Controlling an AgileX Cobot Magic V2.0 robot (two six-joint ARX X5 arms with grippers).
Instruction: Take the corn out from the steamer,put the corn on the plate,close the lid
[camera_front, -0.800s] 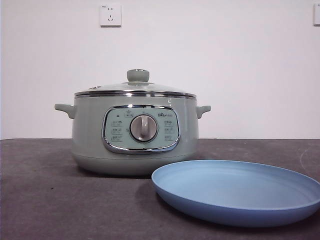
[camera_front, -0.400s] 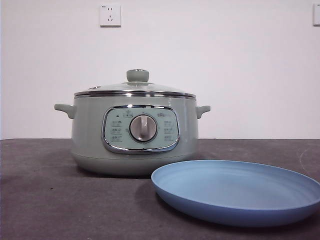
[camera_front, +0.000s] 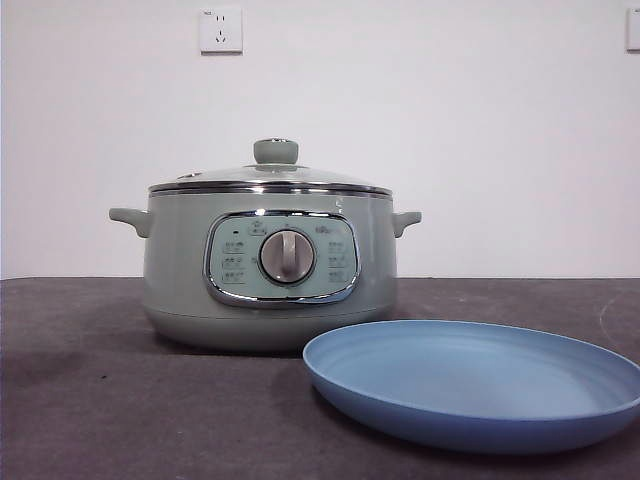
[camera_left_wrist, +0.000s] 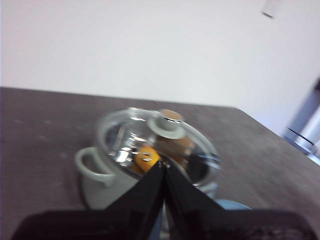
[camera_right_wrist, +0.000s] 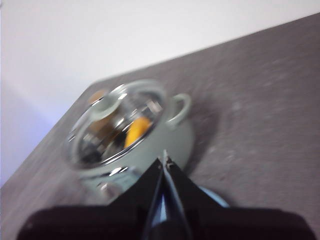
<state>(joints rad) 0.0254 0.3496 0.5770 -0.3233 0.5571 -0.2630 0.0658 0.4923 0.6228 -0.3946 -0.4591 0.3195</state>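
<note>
The sage-green steamer (camera_front: 268, 270) stands on the dark table with its glass lid (camera_front: 270, 175) on and the knob (camera_front: 275, 151) on top. Through the glass the yellow-orange corn (camera_left_wrist: 146, 157) shows inside the steamer (camera_left_wrist: 105, 185), and again as corn (camera_right_wrist: 136, 131) in the right wrist view. The light-blue plate (camera_front: 475, 385) lies in front of the steamer to its right, with nothing on it. My left gripper (camera_left_wrist: 164, 167) hangs shut in the air short of the steamer. My right gripper (camera_right_wrist: 164, 162) is shut too, raised short of the steamer (camera_right_wrist: 165, 145). Neither arm shows in the front view.
A white wall with a socket (camera_front: 220, 30) rises behind the table. The dark table (camera_front: 100, 400) stretches left of the steamer and ahead of it. In the left wrist view the table's far corner (camera_left_wrist: 240, 110) ends beyond the steamer.
</note>
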